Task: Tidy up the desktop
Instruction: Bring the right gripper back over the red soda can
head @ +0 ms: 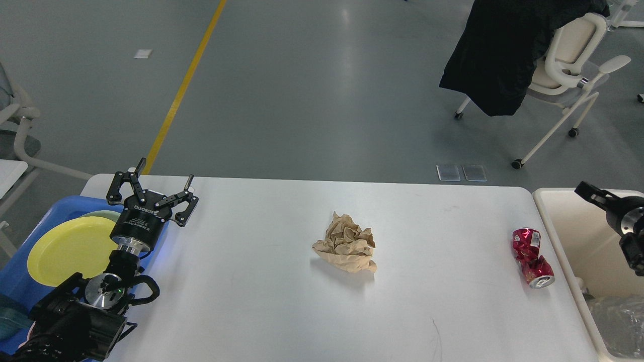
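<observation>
White table [261,301] lies mostly bare between crumpled paper [346,243] and edges; left gripper [153,182] jaws spread, right gripper [593,195] unclear.

the right gripper [589,193] shows only one dark finger, the rest is cut off by the right edge, so its opening is not clear. the cream bin [558,236] is cut by the right and bottom edges. the left arm hides part of the yellow plate [65,249]. the blue tray [30,236] runs out at the left edge.
</observation>
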Robot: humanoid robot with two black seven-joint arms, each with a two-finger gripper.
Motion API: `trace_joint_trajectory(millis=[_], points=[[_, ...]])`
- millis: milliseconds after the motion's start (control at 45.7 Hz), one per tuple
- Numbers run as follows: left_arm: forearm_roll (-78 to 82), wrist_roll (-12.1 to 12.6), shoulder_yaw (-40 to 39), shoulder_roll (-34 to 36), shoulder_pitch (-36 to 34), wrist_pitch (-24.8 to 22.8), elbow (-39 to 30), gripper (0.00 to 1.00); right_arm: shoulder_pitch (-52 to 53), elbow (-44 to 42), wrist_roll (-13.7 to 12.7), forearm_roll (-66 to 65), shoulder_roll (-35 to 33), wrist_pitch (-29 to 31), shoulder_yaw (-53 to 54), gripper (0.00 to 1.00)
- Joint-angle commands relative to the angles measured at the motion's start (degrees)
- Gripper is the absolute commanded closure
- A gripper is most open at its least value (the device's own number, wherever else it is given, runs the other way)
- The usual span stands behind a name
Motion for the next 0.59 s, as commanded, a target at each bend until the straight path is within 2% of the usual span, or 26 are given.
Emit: trace_joint_trajectory(millis=[0, 175, 284, 481, 568], points=[[0.0, 0.0, 0.0, 0.0, 0.0, 0.0, 0.0, 0.00, 8.9, 2.9, 0.1, -0.7, 0.0, 7.0, 0.1, 0.00], [0.0, 0.0, 0.0, 0.0, 0.0, 0.0, 0.0, 0.00, 22.0, 11.9, 0.3, -1.1, 0.4, 17.8, -0.2, 0.00], [0.0, 0.0, 0.0, 0.0, 0.1, 0.0, 0.0, 0.00, 30.7, 23.7, 0.5, -4.2, -0.5, 22.2, -0.2, 0.00], [0.0, 0.0, 0.0, 0.0, 0.1, 0.0, 0.0, 0.00, 48.3, 53.4, -0.1, -14.2, -2.5, 22.5, 0.1, 0.00], [0.0, 0.0, 0.0, 0.0, 0.1, 0.0, 0.0, 0.00, 54.0, 63.2, -0.2, -14.3, -2.3, 22.5, 0.2, 0.00]])
